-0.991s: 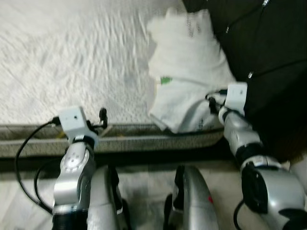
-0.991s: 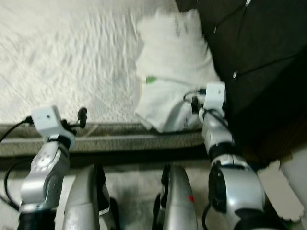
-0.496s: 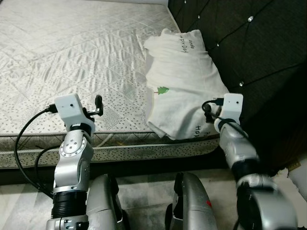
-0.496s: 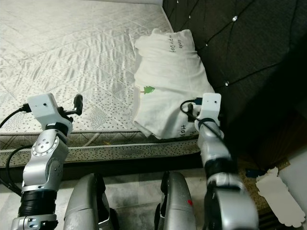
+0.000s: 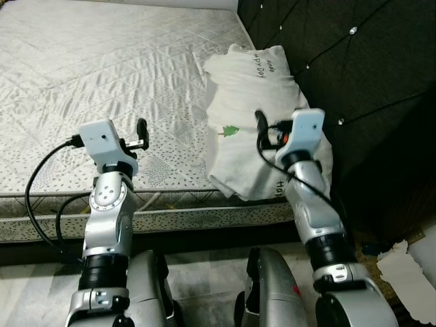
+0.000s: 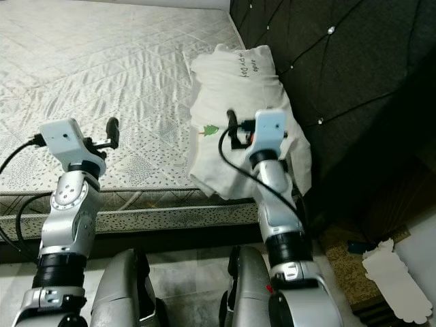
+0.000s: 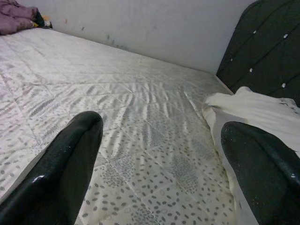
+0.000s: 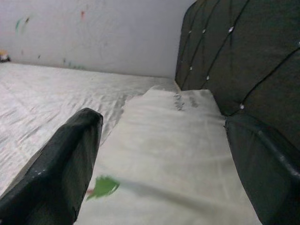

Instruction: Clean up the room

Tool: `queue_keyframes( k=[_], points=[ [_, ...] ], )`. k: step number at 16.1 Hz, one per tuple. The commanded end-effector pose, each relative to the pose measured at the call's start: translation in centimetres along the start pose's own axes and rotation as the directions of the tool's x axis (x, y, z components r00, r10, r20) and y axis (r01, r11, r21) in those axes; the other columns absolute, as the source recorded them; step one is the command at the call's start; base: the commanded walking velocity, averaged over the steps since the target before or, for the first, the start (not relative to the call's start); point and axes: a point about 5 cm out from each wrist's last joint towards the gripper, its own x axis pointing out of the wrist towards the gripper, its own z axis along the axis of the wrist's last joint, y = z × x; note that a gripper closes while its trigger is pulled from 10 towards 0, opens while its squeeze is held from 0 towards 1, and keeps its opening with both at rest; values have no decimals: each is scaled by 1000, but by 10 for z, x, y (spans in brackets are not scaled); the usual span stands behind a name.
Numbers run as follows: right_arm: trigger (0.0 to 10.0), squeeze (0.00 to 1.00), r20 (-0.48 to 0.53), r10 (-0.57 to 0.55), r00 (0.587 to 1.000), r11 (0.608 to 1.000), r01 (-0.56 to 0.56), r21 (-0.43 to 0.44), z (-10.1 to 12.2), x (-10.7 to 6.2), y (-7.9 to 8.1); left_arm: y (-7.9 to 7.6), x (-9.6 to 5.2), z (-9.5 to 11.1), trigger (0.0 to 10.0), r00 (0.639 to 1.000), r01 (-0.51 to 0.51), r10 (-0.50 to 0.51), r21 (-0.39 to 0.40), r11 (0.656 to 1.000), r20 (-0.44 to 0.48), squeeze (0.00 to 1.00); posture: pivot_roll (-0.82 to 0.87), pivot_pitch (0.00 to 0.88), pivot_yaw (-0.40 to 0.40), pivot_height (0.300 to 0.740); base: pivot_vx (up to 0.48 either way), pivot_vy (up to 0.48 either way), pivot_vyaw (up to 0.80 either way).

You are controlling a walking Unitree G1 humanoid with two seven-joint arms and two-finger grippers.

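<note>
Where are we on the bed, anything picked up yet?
Nothing looks done yet: the white pillow lies askew by the dark headboard. In hand: right pincer open, hovering over it; left pincer open above the mattress. Left: grasping and straightening.

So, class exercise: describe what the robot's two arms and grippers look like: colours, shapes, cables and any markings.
Both arms are silver, built of rounded jointed segments with black bands. The left arm and right arm each carry a white boxy camera block at the wrist, fed by looping black cables. The left gripper and right gripper each have two long, glossy black fingers with rounded tips. No lettering can be made out.
</note>
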Motion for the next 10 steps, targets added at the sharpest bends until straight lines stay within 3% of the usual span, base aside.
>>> queue_keyframes(
  k=[1, 5, 10],
  points=[
    [10000, 0, 6, -18, 1000, 1000, 18, 4, 2, 3, -6, -3, 4, 4, 10000, 1000, 14, -14, 0, 1000, 17, 0, 59, 0, -32, 627, 0, 0, 0],
    [10000, 0, 35, 15, 999, 1000, -15, 1, 8, 6, 1, -3, 9, 6, 10000, 999, 7, -6, -11, 1000, 44, 0, 65, 0, -35, 660, 0, 0, 0],
    [10000, 0, 33, 3, 999, 1000, -3, -10, 5, 3, -3, -2, 6, -1, 10000, 999, 1, 0, -17, 1000, 33, 0, 44, 0, -16, 684, 0, 0, 0]
  ],
)
